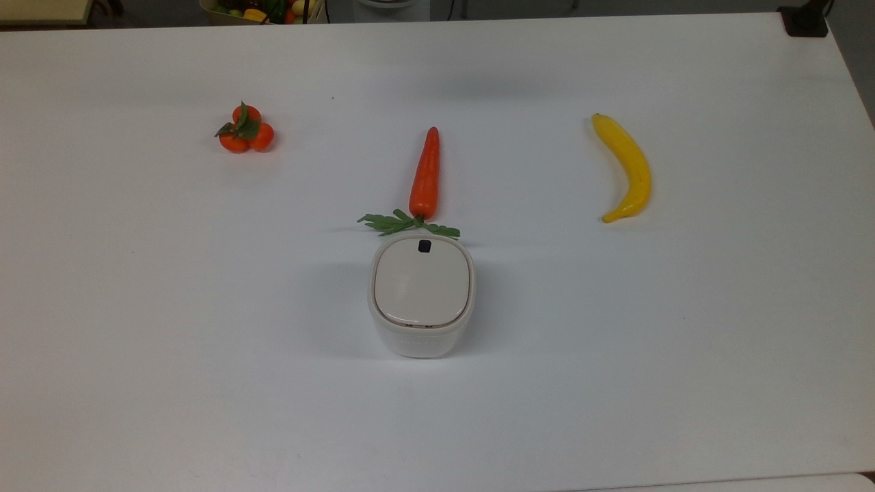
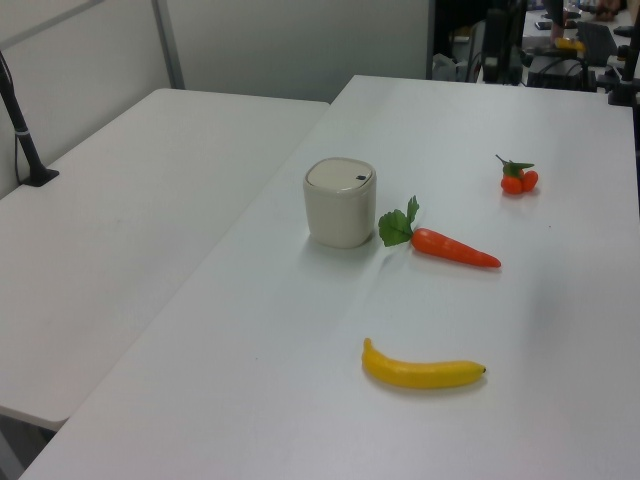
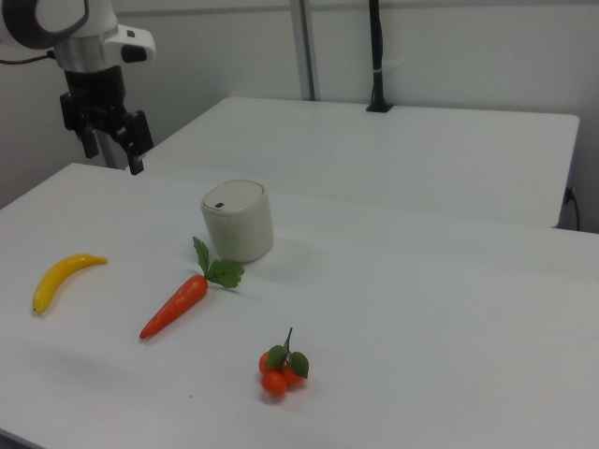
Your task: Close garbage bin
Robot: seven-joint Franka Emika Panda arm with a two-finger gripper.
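Note:
The garbage bin [image 1: 422, 294] is a small cream-white rounded-square pot standing mid-table, also seen in the left view [image 2: 340, 200] and the right view [image 3: 238, 220]. Its flat beige lid lies down level on the rim, and the black latch tab [image 1: 424, 246] faces the carrot. My gripper [image 3: 113, 156] hangs high above the table's edge at the right view's upper left, well away from the bin. It is open with nothing between its fingers.
A carrot [image 1: 425, 174] lies just beyond the bin, its leaves touching the bin's side. A banana [image 1: 625, 167] lies at the top view's right and a tangerine cluster [image 1: 246, 130] at its left. A second table [image 2: 130, 200] adjoins. A black post [image 3: 377, 56] stands behind.

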